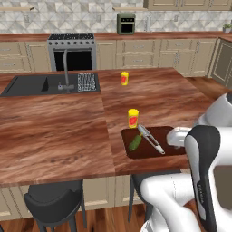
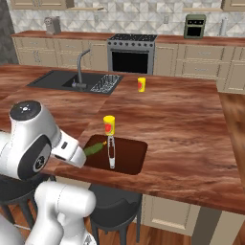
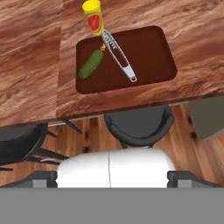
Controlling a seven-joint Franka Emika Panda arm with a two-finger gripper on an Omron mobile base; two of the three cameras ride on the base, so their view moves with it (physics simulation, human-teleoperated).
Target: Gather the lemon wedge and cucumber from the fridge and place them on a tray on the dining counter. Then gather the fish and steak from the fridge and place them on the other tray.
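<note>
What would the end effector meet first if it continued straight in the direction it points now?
Probably the dark stool below the edge of the dining counter, or the wood floor beside it. The hand view looks steeply down there, with the brown tray farther ahead. Depth is unclear, so this is only a guess.

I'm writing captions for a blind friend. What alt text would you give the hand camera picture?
Looking down on a dark brown tray near the edge of a reddish wood dining counter, holding a stubby green cucumber and slim silvery tongs side by side. A yellow bottle with a red label stands at the tray's far corner; dark stools sit below the counter.
</note>
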